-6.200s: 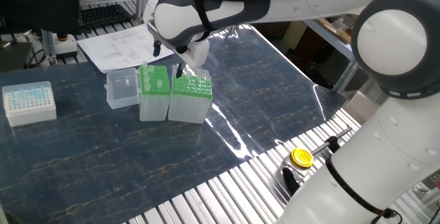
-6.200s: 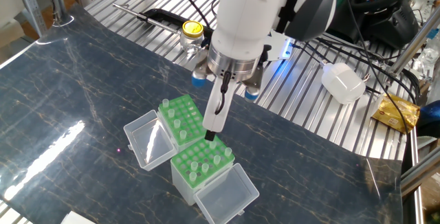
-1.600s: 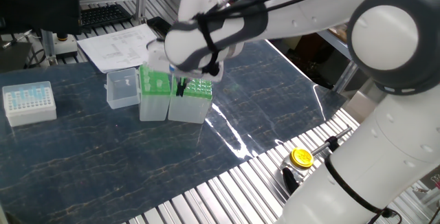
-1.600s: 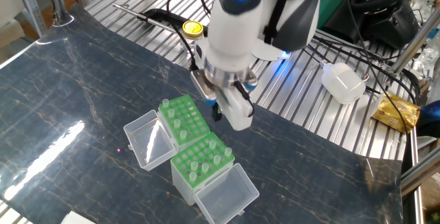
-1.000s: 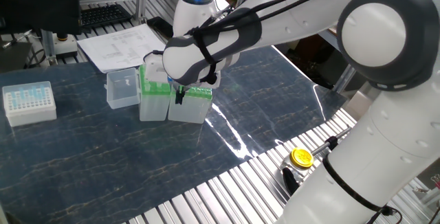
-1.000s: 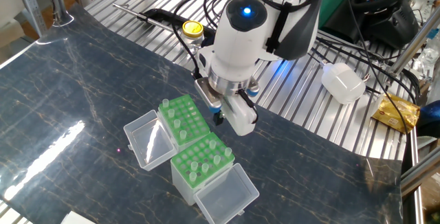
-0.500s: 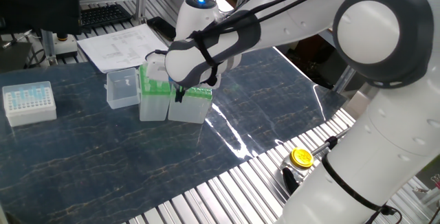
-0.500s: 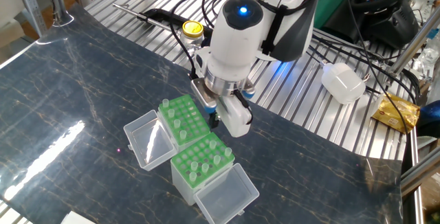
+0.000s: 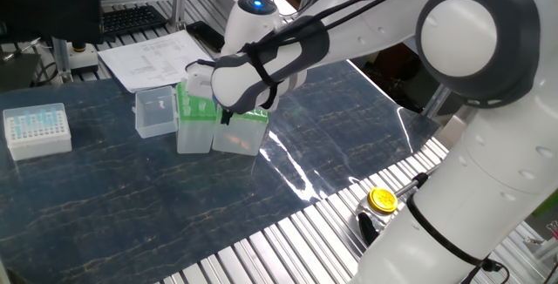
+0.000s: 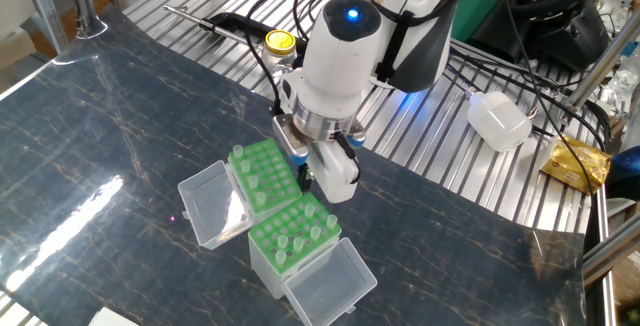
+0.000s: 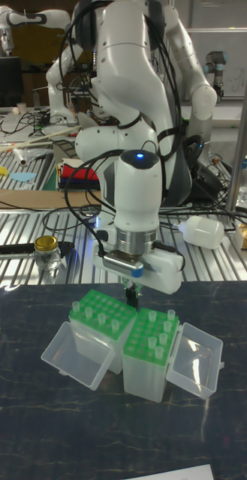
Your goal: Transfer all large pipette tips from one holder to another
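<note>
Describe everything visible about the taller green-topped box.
The taller box has a translucent whitish plastic body and a bright green rack top, with several tips standing upright in its holes. Its clear hinged lid lies open to one side. It stands upright on the dark table, pressed against the wider box. The gripper hangs low beside the wider box, near the corner where the two meet; contact cannot be told.

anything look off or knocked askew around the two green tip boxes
The two boxes sit askew, at an angle to each other. Both green-topped boxes stand upright side by side with lids hinged open, and their tips sit upright in the holes. The gripper reaches down beside the racks; its jaws are closed. No tips lie loose on the table.
</note>
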Robot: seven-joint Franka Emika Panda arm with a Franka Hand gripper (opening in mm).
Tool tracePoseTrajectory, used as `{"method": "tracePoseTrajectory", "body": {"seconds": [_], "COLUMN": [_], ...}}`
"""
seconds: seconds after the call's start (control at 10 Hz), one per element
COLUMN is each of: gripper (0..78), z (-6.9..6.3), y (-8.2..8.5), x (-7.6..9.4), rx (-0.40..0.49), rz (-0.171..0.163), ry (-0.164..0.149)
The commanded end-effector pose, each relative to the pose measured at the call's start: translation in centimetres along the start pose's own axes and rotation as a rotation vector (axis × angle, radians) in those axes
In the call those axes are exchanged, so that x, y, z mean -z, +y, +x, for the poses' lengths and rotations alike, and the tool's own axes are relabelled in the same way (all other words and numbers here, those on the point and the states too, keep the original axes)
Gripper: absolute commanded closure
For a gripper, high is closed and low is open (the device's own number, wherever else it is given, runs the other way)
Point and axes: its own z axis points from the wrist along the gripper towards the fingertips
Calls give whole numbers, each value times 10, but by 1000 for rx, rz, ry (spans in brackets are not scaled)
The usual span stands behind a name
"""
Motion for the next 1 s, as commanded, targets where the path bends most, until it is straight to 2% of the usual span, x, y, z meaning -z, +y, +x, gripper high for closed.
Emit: {"method": "tracePoseTrajectory", "body": {"seconds": [0.1, 0.2, 0.4, 0.8, 1.0], "gripper": [764, 764, 764, 764, 764], "z": [-4, -5, -6, -4, -4], "y": [1, 1, 0, 0, 0], "x": [1, 1, 0, 3, 3], "rx": [-13, -38, -46, -51, -88], "rz": [-5, -11, -9, -14, -2], "ry": [-11, -29, -40, -24, -47]}}
